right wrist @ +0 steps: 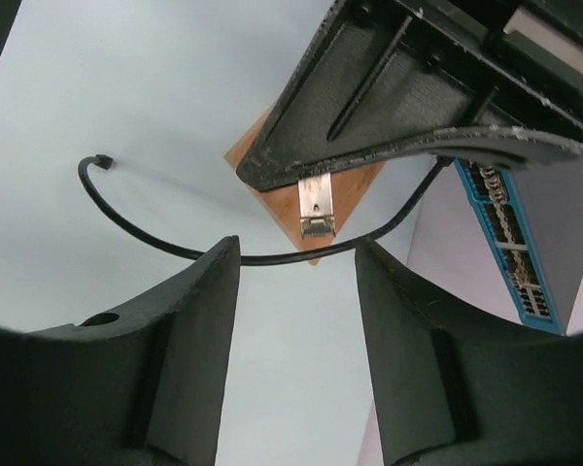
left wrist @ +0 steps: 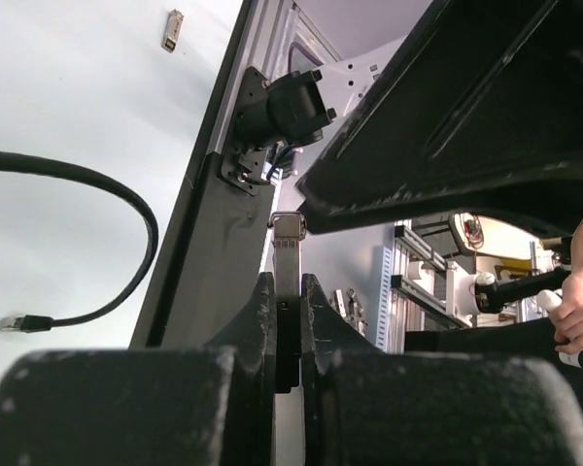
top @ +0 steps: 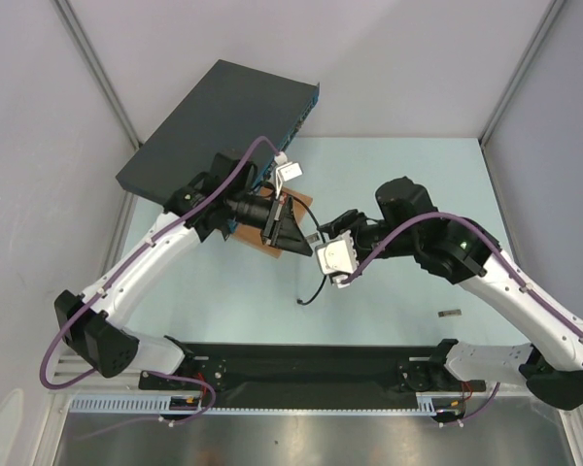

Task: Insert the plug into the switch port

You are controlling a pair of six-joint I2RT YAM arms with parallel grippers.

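The switch lies at the back left, dark grey on top, its teal-blue socket face turned to the right. My left gripper is shut on the plug, a thin silver metal piece that sticks out past the fingertips. It also shows in the right wrist view, held over a brown wooden board. My left gripper sits just right of the switch's near corner. My right gripper is open and empty, its jaws wide apart, facing the plug from close by.
A loose black cable curls on the table under the grippers, with a clear connector at its end. A small metal module lies on the table at the right. Grey walls close in the back and sides.
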